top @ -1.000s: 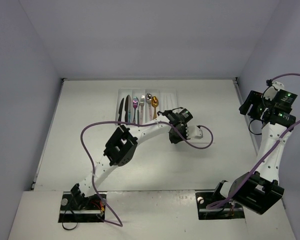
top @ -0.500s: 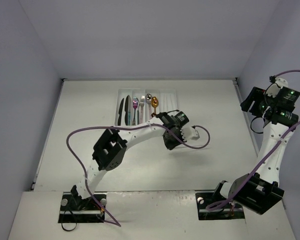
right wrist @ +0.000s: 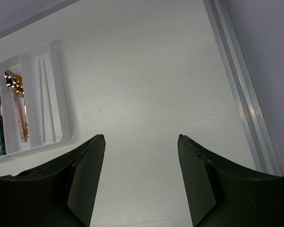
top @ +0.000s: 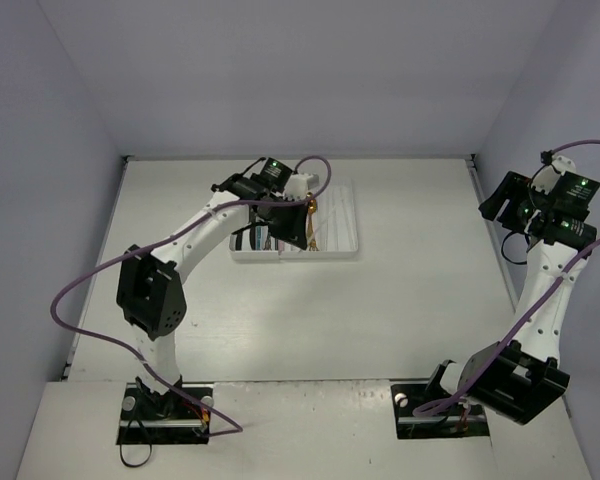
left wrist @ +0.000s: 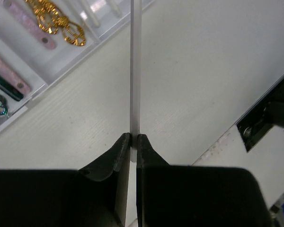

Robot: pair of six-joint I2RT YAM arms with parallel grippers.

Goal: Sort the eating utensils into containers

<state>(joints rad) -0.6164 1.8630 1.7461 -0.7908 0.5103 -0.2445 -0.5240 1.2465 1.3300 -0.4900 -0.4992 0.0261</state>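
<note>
Pale chopstick (left wrist: 135, 71) pinched in my left gripper (left wrist: 131, 142), pointing twelve o'clock; tray (left wrist: 68, 59) at ten o'clock. Right gripper (right wrist: 141, 142) spread, empty. Other utensils (right wrist: 20, 94) already slotted; judging this among the last.

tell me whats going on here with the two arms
The left gripper is shut on a thin pale chopstick and holds it at the white cutlery tray, not yet set down. The tray already has spoons and other cutlery in its compartments, and two pale chopsticks lie in one slot. The right gripper is open and empty, off by the right edge of the table.
</note>
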